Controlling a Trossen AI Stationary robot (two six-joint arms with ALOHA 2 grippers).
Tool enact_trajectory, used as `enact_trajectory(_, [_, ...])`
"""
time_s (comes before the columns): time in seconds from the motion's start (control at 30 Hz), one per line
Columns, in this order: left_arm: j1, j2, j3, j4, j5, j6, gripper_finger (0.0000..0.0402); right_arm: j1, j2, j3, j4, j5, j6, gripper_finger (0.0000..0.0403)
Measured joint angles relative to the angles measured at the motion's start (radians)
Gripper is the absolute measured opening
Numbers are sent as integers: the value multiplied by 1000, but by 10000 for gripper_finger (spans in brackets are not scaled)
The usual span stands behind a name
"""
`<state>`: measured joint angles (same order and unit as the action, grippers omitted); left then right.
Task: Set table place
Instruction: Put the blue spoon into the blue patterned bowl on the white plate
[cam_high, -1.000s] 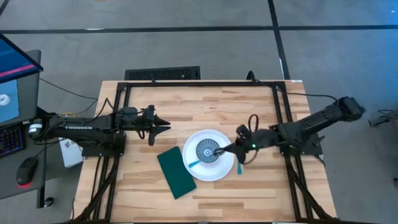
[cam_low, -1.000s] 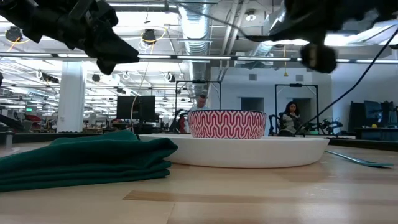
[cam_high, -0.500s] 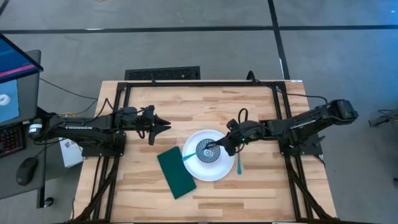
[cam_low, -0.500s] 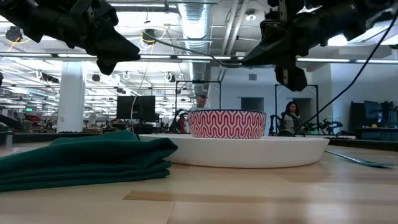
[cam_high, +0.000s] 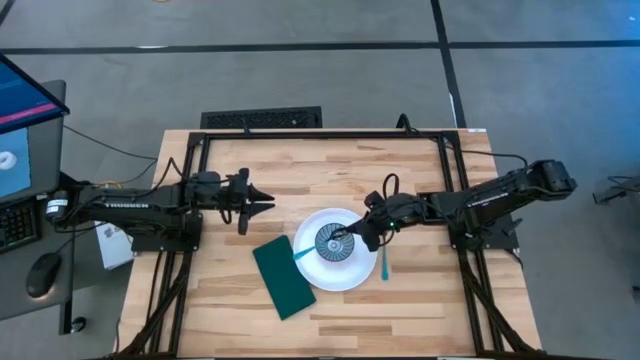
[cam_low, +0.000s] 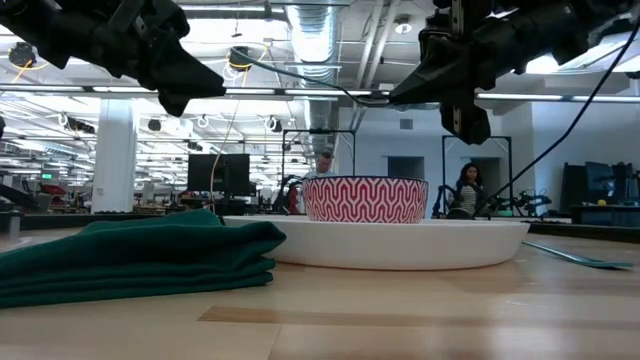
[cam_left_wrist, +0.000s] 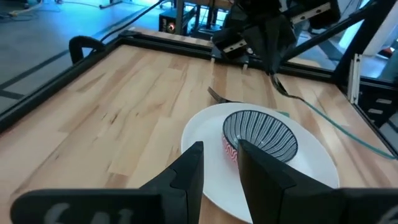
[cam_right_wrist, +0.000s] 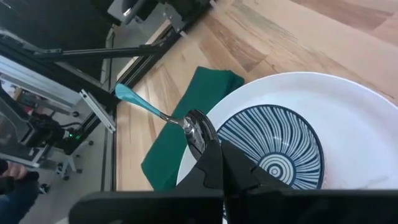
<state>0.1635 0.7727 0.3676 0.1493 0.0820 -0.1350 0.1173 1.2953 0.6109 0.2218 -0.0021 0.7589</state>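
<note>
A white plate (cam_high: 366, 272) lies mid-table with a blue patterned bowl (cam_high: 332, 243) standing on it. A dark green napkin (cam_high: 285, 277) lies flat left of the plate. A blue-handled fork (cam_high: 383, 265) lies on the wood right of the plate. My right gripper (cam_high: 349, 238) hovers over the bowl's right side, shut on a blue-handled spoon (cam_right_wrist: 155, 112). My left gripper (cam_high: 265, 203) hangs above the wood, left and far of the plate, slightly open and empty (cam_left_wrist: 221, 174). My right gripper pinches the spoon's bowl end (cam_right_wrist: 200, 138) between its two fingertips. The fingers come from the table's right, slanting down. The spoon's handle (cam_high: 303, 257) sticks out beyond the fingertips, across the plate's left rim toward the napkin. Whether the handle touches the plate, I cannot tell.
The black metal frame (cam_high: 320, 134) runs along the table's far edge and down both sides. A monitor, keyboard and mouse (cam_high: 42, 275) sit off the table's left. Bare wood (cam_high: 400, 310) lies near of the plate. A person (cam_low: 466, 192) sits in the room beyond.
My right gripper has gone slightly toward the table's left, over the bowl, carrying the spoon; the spoon's handle has shifted left with it. For the last half second it has kept still.
</note>
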Motion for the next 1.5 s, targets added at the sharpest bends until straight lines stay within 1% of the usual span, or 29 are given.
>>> enact_trajectory(0.13, [0, 0, 0, 0, 54, 0, 91, -3, 0, 0, 0, 0, -1, 9])
enact_trajectory(0.27, [0, 0, 0, 2, 118, 17, 118, -3, 0, 0, 0, 0, -3, 9])
enact_trajectory(0.4, [0, 0, 0, 2, 121, 34, 155, -3, 0, 0, 0, 0, -9, 9])
enact_trajectory(0.53, [0, 0, 0, -43, 118, 67, 184, -4, 0, 0, 0, 8, -11, 9])
enact_trajectory(0.73, [0, 0, 0, -77, 118, -122, 197, -33, 0, 0, 0, 30, -23, 9])
enact_trajectory(0.93, [1, 0, 0, -78, 40, -212, 197, -76, 2, 0, 4, 60, -53, 9])
enact_trajectory(1.1, [11, 0, 31, -53, 97, -391, 197, -106, 2, 0, 7, 79, -62, 9])
enact_trajectory(1.23, [11, 1, 66, -51, 96, -523, 197, -122, 2, 0, 48, 79, -70, 9])
enact_trajectory(1.37, [11, 32, 88, -55, 75, -645, 197, -139, 2, 6, 89, 79, -89, 9])
enact_trajectory(1.5, [11, 100, 105, -44, 70, -707, 197, -162, 2, 25, 87, 82, -114, 9])
